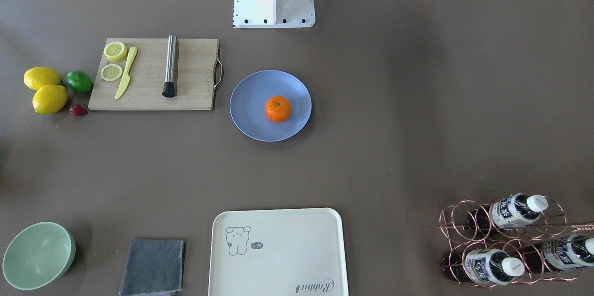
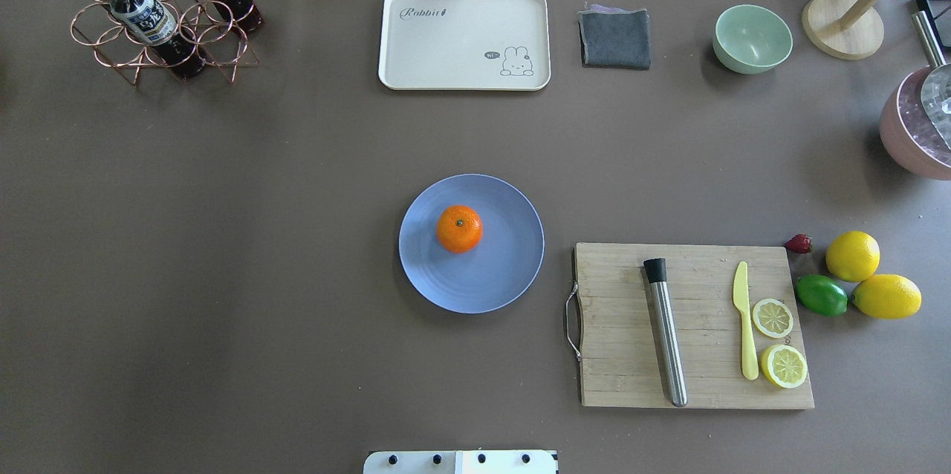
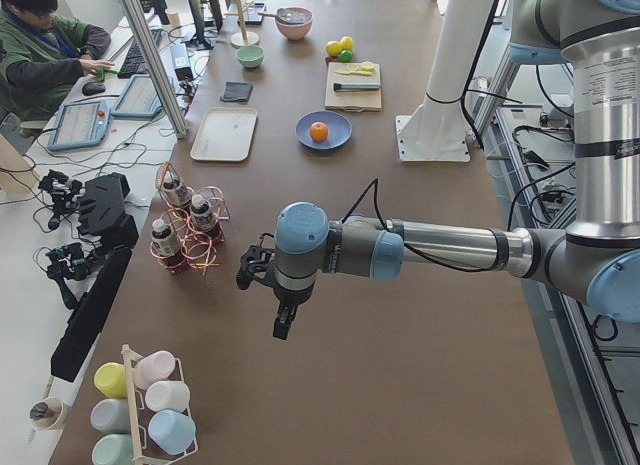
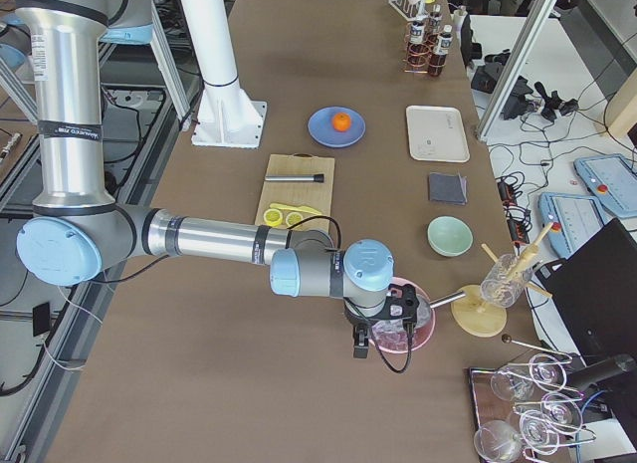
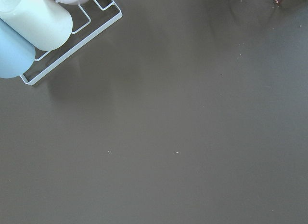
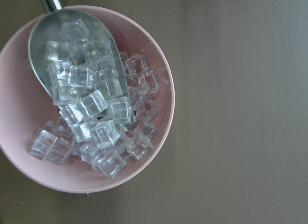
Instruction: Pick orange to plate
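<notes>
The orange [image 2: 459, 228] rests on the pale blue plate [image 2: 490, 273] in the middle of the table, a little off the plate's centre; the front view shows the same orange [image 1: 278, 108] and plate [image 1: 250, 101]. Neither arm is near them. My left gripper [image 3: 283, 323] hangs over bare table at the left end, seen only in the left side view. At the right end my right gripper [image 4: 360, 344] hovers beside a pink bowl of ice [image 6: 86, 103], seen only in the right side view. I cannot tell whether either is open or shut.
A wooden cutting board [image 2: 617, 325] with a steel muddler [image 2: 666, 333], a yellow knife and lemon halves lies right of the plate. Beyond it are two lemons, a lime [image 2: 821, 294] and a strawberry. A cream tray [image 2: 464, 39], grey cloth, mint bowl [image 2: 752, 38] and bottle rack [image 2: 160, 13] line the far edge.
</notes>
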